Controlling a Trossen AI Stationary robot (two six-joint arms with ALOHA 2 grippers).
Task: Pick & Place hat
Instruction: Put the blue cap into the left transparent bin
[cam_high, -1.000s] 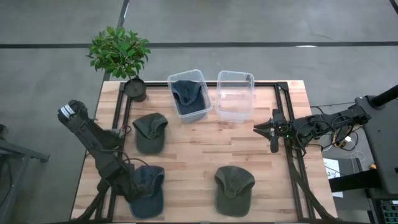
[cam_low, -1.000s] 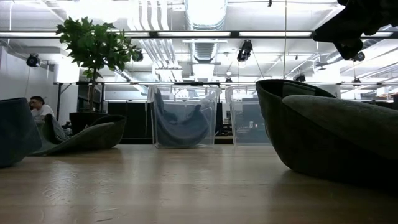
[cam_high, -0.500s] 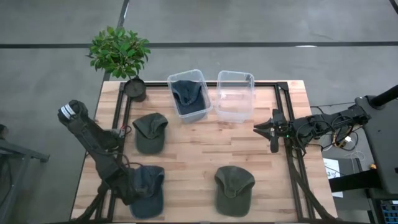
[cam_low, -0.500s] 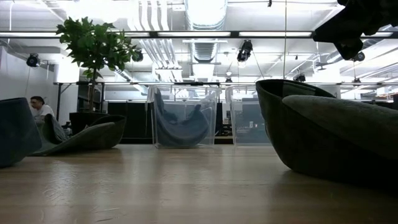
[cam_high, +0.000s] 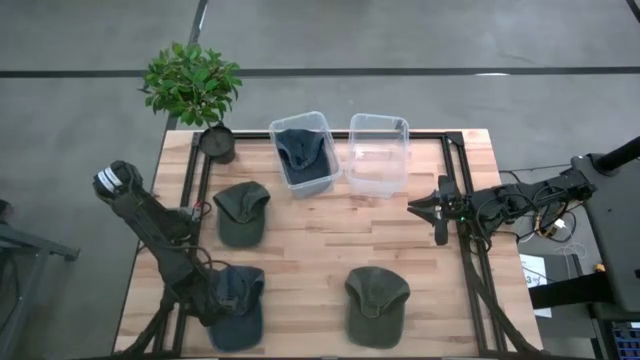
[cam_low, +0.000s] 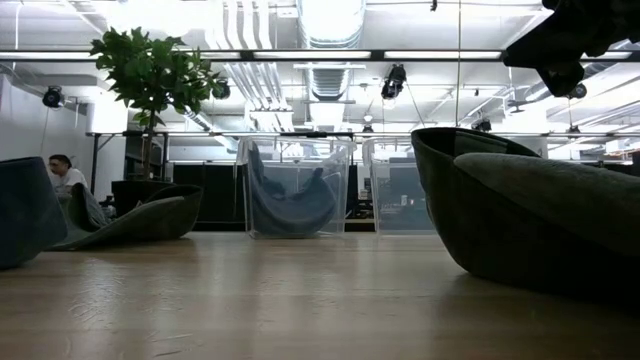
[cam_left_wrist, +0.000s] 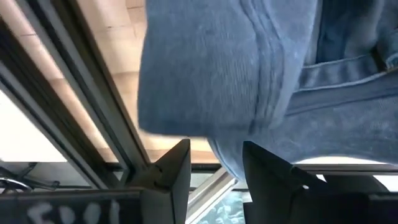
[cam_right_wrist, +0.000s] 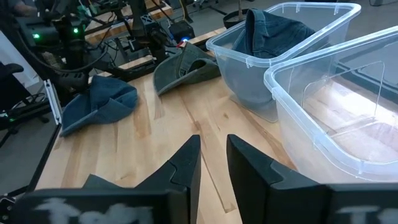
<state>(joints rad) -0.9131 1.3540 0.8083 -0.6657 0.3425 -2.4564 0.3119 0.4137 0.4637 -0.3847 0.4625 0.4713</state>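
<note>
At the worktop's (cam_high: 300, 250) near-left corner, seat left claw (cam_high: 205, 305), fingers apart, deeper over blue hat's (cam_high: 235, 303) brim before closing.

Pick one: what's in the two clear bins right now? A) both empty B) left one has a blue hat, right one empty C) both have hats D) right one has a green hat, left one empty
B: the left bin holds a blue hat, while the right bin shows only bare worktop.
</note>
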